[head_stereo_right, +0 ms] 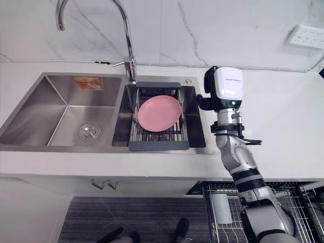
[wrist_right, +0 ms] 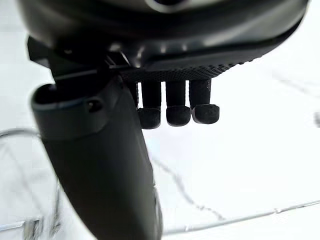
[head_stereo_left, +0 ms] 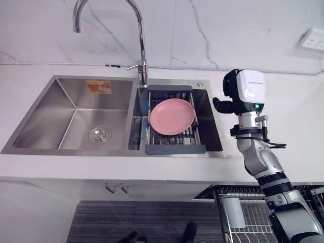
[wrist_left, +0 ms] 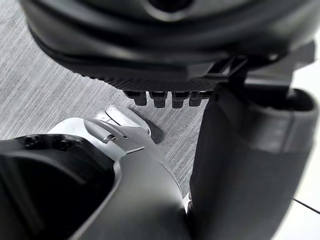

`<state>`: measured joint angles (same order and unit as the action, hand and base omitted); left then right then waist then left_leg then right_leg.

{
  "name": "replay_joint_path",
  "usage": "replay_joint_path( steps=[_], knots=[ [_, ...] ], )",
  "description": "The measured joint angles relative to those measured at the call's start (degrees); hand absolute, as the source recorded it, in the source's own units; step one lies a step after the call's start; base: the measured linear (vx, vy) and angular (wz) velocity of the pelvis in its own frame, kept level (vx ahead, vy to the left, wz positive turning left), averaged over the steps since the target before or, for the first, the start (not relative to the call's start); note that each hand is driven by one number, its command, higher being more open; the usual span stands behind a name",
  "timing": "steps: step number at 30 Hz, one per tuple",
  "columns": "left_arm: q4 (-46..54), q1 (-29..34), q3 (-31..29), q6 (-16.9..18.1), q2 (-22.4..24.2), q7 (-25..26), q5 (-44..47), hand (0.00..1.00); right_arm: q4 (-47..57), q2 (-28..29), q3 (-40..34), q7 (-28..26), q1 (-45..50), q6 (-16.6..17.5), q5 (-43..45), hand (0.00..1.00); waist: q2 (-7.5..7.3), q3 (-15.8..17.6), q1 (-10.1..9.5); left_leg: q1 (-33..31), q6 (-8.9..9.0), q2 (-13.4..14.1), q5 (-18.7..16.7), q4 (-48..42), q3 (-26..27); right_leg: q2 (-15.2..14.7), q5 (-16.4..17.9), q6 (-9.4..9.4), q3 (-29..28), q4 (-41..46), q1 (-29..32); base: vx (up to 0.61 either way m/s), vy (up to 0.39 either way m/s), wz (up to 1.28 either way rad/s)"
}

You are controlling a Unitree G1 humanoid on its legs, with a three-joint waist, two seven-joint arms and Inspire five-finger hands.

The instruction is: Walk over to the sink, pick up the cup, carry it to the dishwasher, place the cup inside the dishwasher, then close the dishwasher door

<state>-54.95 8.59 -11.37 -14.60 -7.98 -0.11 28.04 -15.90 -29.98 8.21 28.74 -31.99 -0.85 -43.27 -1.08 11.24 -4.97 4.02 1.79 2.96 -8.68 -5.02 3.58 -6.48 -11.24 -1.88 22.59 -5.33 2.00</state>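
Cup [head_stereo_left: 234,212], pale plastic-looking cylinder, lower right in wire dishwasher rack [head_stereo_left: 253,223] | likely light, stiff, slick: wrap round its side | right hand [head_stereo_left: 221,105] empty, fingers apart

Pink plate [head_stereo_left: 172,116] glowing against that dark grey rack [head_stereo_left: 175,149], brushed silver steel for the sink [head_stereo_left: 45,111] with one orange sticker [head_stereo_left: 98,87], plain white countertop [head_stereo_left: 298,126], white marble wall [head_stereo_left: 228,30] streaked with thin grey veins, and a grey mat [head_stereo_left: 152,217] in fine stripes.
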Motion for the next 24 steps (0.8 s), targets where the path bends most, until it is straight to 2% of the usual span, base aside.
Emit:
replay_joint_path(
  steps=[2,7,8,13,15,21,24],
  knots=[
    [-0.1,0.1,0.0,0.0,0.0,0.0,0.0,1.0,0.3,0.0,-0.3,-0.4,0.0,0.0,2.7,1.0,0.13,-0.1,0.25,0.1,0.0,0.0,0.0,0.1,0.1,0.0,0.0,0.0,0.0,0.0,-0.1,0.0,0.009,-0.02],
    [-0.1,0.4,0.3,0.6,0.1,0.1,0.1,1.0,1.3,0.0,-2.0,-6.5,0.2,1.3,14.4,1.0,0.22,-0.2,0.82,0.6,0.0,0.1,0.0,0.2,0.3,0.1,0.0,-0.01,-0.2,0.0,-0.4,0.0,0.0,0.0],
    [3.3,1.3,0.5,3.2,0.5,-0.2,4.1,1.0,14.5,3.3,-8.3,-13.4,7.8,5.4,28.4,1.0,0.08,-4.7,0.28,0.6,0.25,1.0,-0.1,-0.4,1.5,1.1,0.0,0.61,-1.1,0.0,-0.3,0.0,0.0,0.0],
    [3.3,1.3,0.5,3.2,0.5,-0.2,4.1,1.0,14.6,3.3,-8.3,-13.5,7.8,5.4,28.5,1.0,0.06,-4.9,0.34,0.5,0.25,1.0,-0.1,-0.5,1.6,1.2,-0.1,0.71,-1.3,0.0,-0.3,0.0,0.0,-0.01],
    [3.3,1.2,0.5,2.5,0.4,-0.2,3.9,1.0,15.1,3.3,-8.5,-15.3,8.0,5.4,30.2,1.0,0.07,-4.9,0.49,0.4,0.25,1.0,-0.1,-0.7,1.8,1.2,-0.3,0.81,-1.6,0.0,0.0,0.0,0.0,-0.04],
    [3.2,0.2,1.4,-1.6,0.1,-0.4,-1.0,1.0,21.9,3.6,-9.5,-28.1,10.5,5.4,37.5,1.0,0.16,-4.7,1.27,-1.1,0.32,0.8,-0.2,-1.8,1.6,0.8,-0.8,0.82,-1.7,0.3,0.5,-0.01,0.002,0.02],
    [3.2,-0.5,1.8,-3.8,-0.4,-0.7,-4.6,1.0,25.6,3.3,-8.3,-35.3,11.0,5.4,36.9,1.0,0.41,-4.2,1.27,-1.8,0.47,0.8,-0.8,-2.2,1.4,0.8,-0.8,0.78,-1.6,0.3,0.8,-0.05,0.001,0.05]
  ],
)
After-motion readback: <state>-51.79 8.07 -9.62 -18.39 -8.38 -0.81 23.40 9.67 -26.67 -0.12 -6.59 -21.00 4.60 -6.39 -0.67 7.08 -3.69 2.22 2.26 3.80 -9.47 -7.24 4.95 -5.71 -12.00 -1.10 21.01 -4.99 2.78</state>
